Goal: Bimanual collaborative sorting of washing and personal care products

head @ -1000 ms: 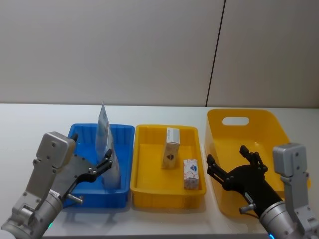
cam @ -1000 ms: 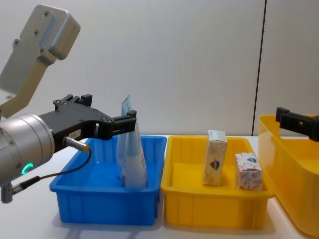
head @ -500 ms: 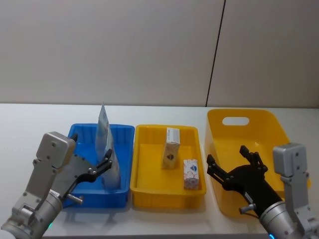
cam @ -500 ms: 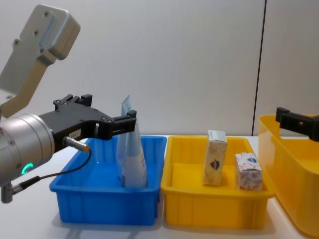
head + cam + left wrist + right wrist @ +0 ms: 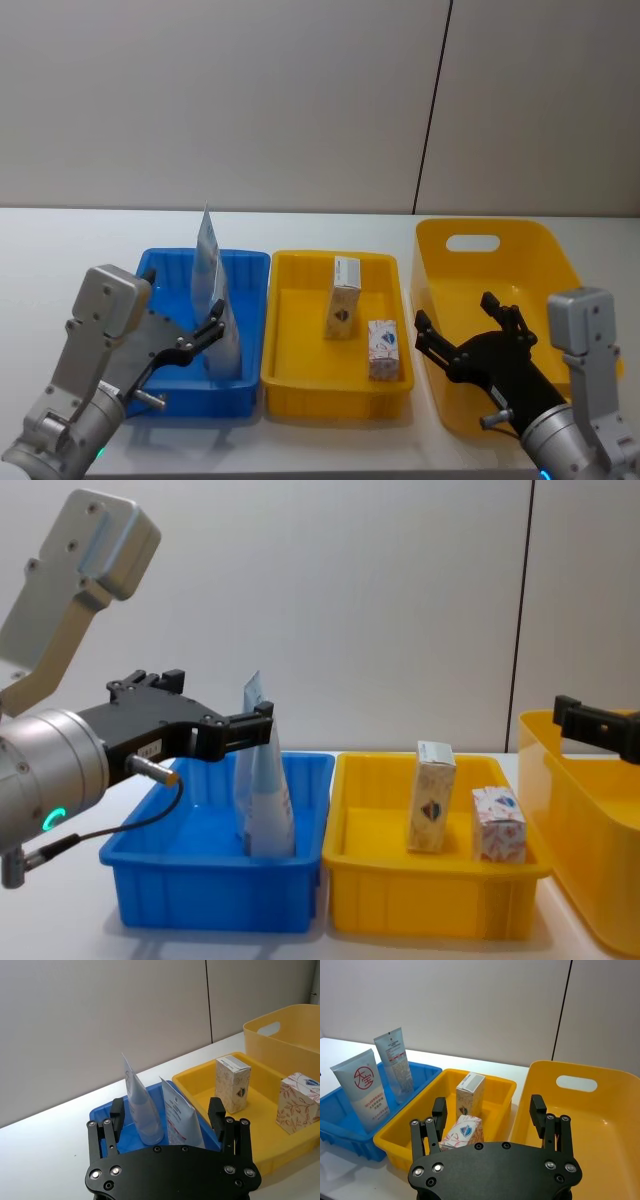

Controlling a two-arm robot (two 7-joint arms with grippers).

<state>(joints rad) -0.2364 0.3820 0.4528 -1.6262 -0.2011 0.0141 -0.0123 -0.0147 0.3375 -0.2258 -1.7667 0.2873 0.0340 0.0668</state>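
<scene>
Two pale squeeze tubes stand cap-down in the blue bin [image 5: 170,258]: one at the back [image 5: 207,262], one nearer [image 5: 226,345]. The near tube [image 5: 366,1087] carries a red round logo. A tall cream carton [image 5: 343,298] and a shorter patterned box [image 5: 383,349] stand in the small yellow bin [image 5: 300,375]. My left gripper [image 5: 182,303] hovers open over the blue bin's front, level with the tubes [image 5: 137,1105] and touching neither. My right gripper [image 5: 455,312] is open and holds nothing, above the near left part of the large yellow bin [image 5: 500,270].
The three bins sit side by side on a white table [image 5: 80,250], blue at the left and the large handled yellow one at the right. A grey wall stands behind. The large yellow bin's floor [image 5: 600,1130] is bare.
</scene>
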